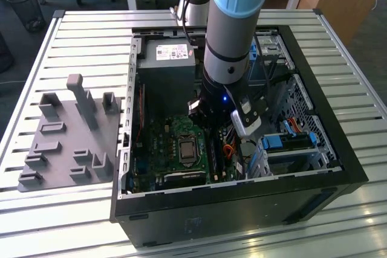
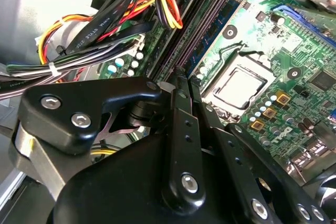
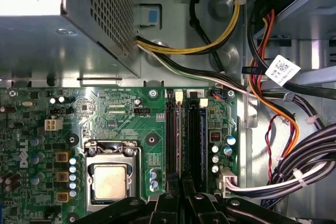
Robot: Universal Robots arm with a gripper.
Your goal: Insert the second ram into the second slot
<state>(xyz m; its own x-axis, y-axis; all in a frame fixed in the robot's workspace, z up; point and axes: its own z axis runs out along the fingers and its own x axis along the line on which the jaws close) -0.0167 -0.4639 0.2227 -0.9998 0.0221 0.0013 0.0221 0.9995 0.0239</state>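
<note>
Exterior view: gripper [image 1: 213, 126] low inside open computer case [image 1: 338, 149].
Gripper state: fingers [image 2: 181, 108] drawn narrow, together.
Position: over memory slots [image 3: 185, 135] on motherboard [image 3: 121, 124].

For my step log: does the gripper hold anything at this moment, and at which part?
It cannot be told. The gripper hangs over the memory slots on the green board, its fingers close together, but no stick is plainly visible between them.

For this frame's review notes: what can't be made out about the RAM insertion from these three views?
- Gripper fingertips: the linkage hides them in both wrist views; the arm hides them in the exterior view.
- Second ram: whether a stick is seated cannot be told.
- RAM slots: their near ends are covered by the gripper.
- Motherboard: the slot area sits behind the arm in the exterior view.
</note>
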